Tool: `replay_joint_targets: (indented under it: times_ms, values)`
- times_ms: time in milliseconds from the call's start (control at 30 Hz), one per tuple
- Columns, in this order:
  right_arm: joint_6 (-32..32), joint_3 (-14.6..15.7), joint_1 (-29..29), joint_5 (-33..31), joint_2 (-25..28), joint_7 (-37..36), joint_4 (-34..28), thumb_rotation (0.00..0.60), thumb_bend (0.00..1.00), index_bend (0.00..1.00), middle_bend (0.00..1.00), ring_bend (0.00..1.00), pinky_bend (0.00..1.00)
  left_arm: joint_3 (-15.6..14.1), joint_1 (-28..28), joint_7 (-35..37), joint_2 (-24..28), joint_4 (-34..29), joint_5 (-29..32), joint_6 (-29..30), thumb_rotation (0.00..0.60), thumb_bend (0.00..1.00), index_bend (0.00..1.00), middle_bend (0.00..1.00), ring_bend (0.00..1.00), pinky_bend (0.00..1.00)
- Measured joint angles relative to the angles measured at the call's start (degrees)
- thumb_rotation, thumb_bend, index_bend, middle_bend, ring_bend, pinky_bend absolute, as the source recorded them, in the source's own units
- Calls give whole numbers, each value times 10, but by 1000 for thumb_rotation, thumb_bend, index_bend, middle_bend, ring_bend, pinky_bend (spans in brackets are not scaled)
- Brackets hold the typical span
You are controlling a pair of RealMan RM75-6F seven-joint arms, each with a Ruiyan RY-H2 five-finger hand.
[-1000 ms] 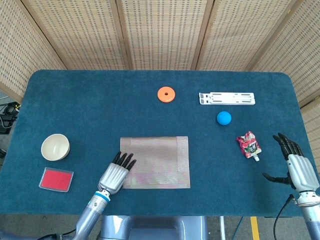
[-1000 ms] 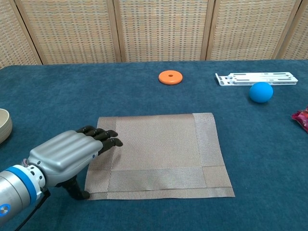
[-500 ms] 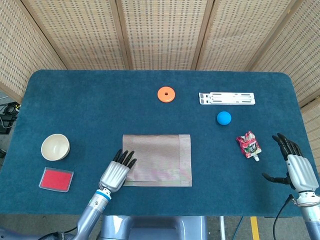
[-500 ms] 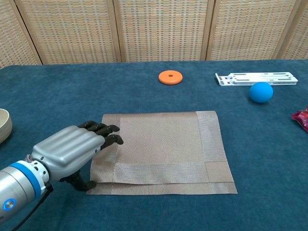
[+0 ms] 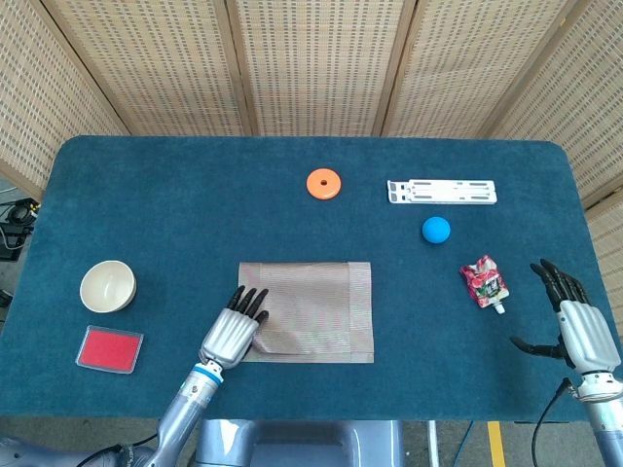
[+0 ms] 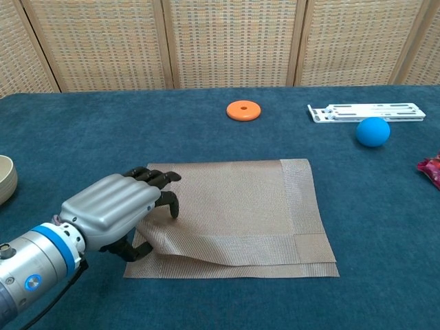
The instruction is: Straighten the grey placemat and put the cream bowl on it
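From the head view, the grey placemat [image 5: 311, 311] lies just below the middle of the blue table [image 5: 195, 195], and the left hand [image 5: 232, 334] sits at its 8 o'clock corner, fingers laid over the mat's edge; from here it is not clear whether they merely press or actually grasp the fabric. The cream bowl [image 5: 107, 285] stands well apart at the mat's 9 o'clock, on bare cloth, with a red tray [image 5: 109, 349] just beside it at the bowl's 6 o'clock. The right hand [image 5: 574, 326] hovers at the table's 4 o'clock edge, fingers spread and holding nothing, near a red pouch [image 5: 484, 281]. An orange ring [image 5: 324, 183], a white rack [image 5: 442, 192] and a blue ball [image 5: 435, 230] lie toward 12 to 2 o'clock of the mat. In the chest view, the left hand [image 6: 113, 210] has a near flap of the placemat [image 6: 240, 199] lifted, thumb tucked under the raised layer, so it appears to pinch the fabric. Only the bowl's [image 6: 5, 179] rim shows at the left border. By my reading the straightening is mid-way: the mat is folded in half, with the fold along its far edge, and the bowl has not yet been moved.
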State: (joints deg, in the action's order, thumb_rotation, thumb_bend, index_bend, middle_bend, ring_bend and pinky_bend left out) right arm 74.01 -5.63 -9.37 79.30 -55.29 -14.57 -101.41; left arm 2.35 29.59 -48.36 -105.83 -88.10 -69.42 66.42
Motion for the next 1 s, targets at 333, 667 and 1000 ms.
replay_joint_targets:
  times_ms: [333, 667, 1000]
  values:
    - [-5, 1, -1, -1, 0, 3, 0, 600, 60, 0, 0, 0, 0, 3, -2, 68, 0, 22, -56, 28, 600, 484, 726, 0, 0, 0]
    - [-8, 1, -3, -4, 0, 8, 0, 600, 60, 0, 0, 0, 0, 0, -14, 107, 44, -12, -95, 61, 600, 508, 765, 0, 0, 0]
    - [-6, -4, -3, -16, -4, 16, 4, 600, 60, 0, 0, 0, 0, 75, -3, 160, 89, -46, -40, 44, 600, 508, 764, 0, 0, 0]
